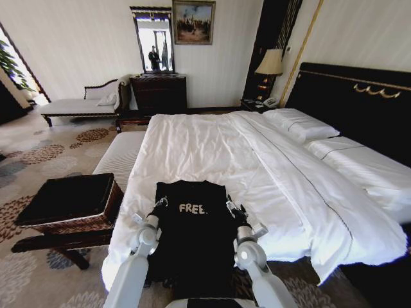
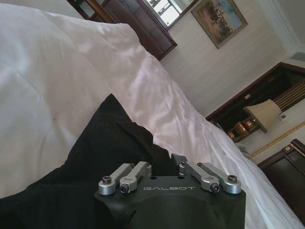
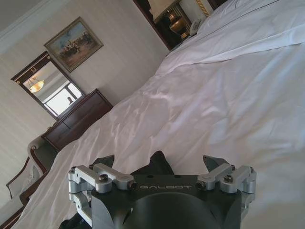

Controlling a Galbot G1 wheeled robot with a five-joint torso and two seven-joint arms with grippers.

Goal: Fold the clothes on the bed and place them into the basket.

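Letting go of black T-shirt (image 1: 192,237) with left jaws (image 1: 158,204): fingers opening at its left shoulder, lower centre of head view. Right jaws (image 1: 231,206) spread wide at shirt's right shoulder, dark fabric between fingers, not pinched. Shirt lies flat on foot of my bed (image 1: 212,147), "FREE" lettering up. Basket (image 1: 70,204) stands at lower left, beside bed.

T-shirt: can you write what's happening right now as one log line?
T-shirt: flat at bed foot | left gripper: at its left edge | right gripper: at right edge, open | basket: beside bed
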